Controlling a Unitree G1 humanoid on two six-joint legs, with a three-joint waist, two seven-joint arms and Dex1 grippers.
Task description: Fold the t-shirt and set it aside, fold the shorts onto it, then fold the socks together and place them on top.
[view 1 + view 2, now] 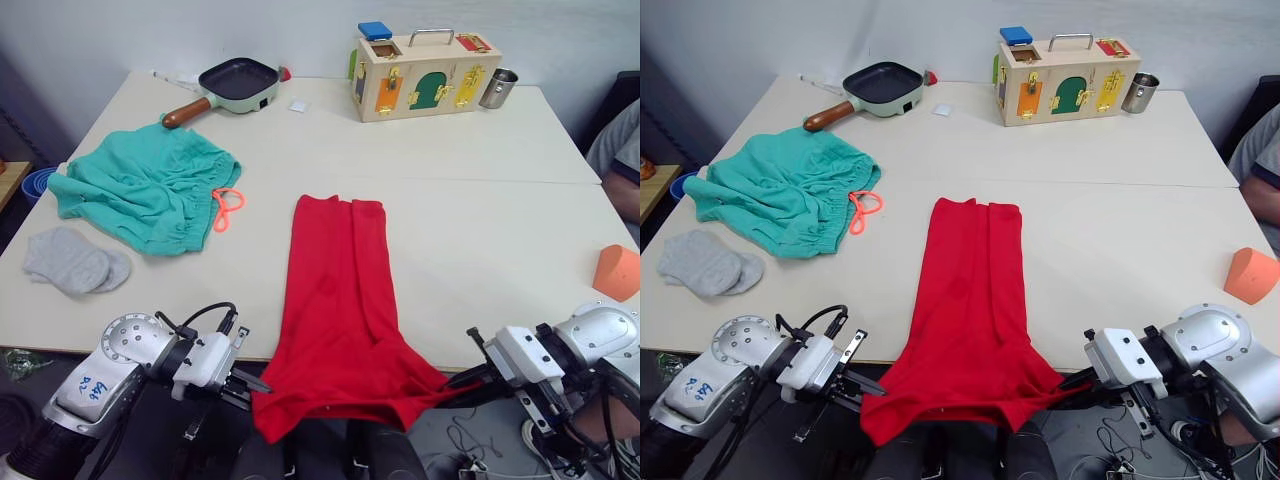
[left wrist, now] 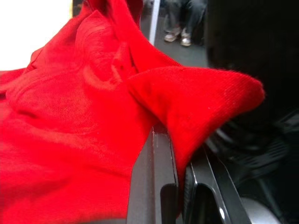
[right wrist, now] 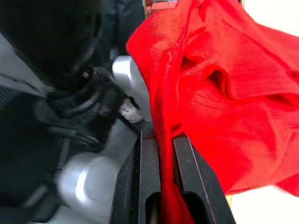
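While both grippers, left [image 1: 255, 385] and right [image 1: 462, 380], pinch the shoulder corners of the shirt [image 1: 338, 290], it's a narrow strip hanging off the table's near edge, so you're only mid-fold. Shorts [image 1: 150, 185] and socks [image 1: 75, 262] sit untouched far left, so loads left.

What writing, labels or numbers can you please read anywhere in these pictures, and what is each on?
Blue handwritten marks on the left arm's grey metal wrist housing: too small to read for certain.
Small white square tag beside the black frying pan: nothing legible.
Wooden latch box: no text visible.
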